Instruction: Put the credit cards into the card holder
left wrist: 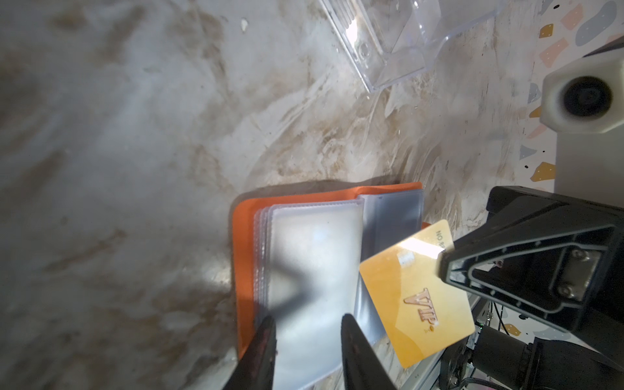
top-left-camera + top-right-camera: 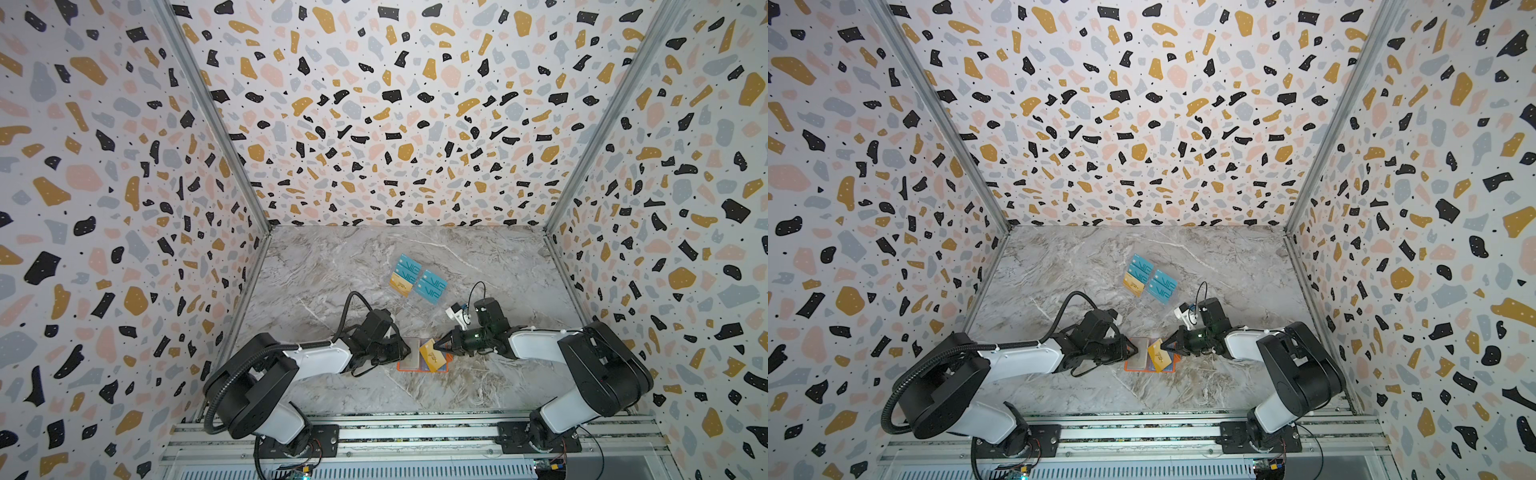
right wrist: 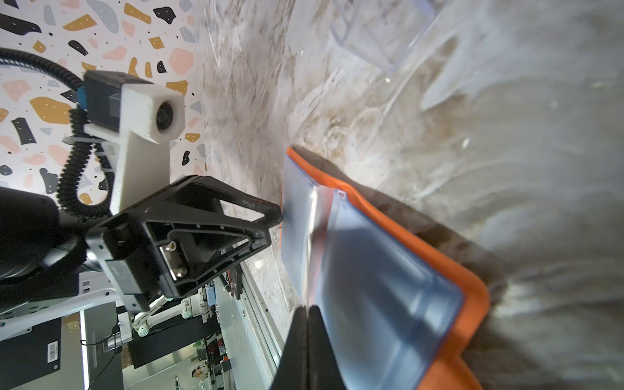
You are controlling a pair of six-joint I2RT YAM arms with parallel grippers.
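The orange card holder [image 2: 419,369] [image 1: 243,270] [image 3: 466,280] lies open on the marble table, its clear sleeves showing. My left gripper [image 2: 406,352] [image 1: 309,319] has the left stack of sleeves between its fingers but is not closed on it. A gold credit card [image 2: 432,356] [image 1: 415,297] with "VIP" lettering hangs tilted over the holder's right-hand sleeve. My right gripper [image 2: 437,345] [image 3: 308,309] is shut on its upper edge. Whether the card's lower corner is inside a sleeve does not show. Further back, teal cards [image 2: 432,286] and another gold card [image 2: 402,284] stand together.
The far cards sit in a transparent acrylic stand [image 1: 388,44] behind both grippers. Terrazzo-patterned walls [image 2: 124,208] close the table on three sides. An aluminium rail [image 2: 415,432] carrying both arm bases runs along the front edge.
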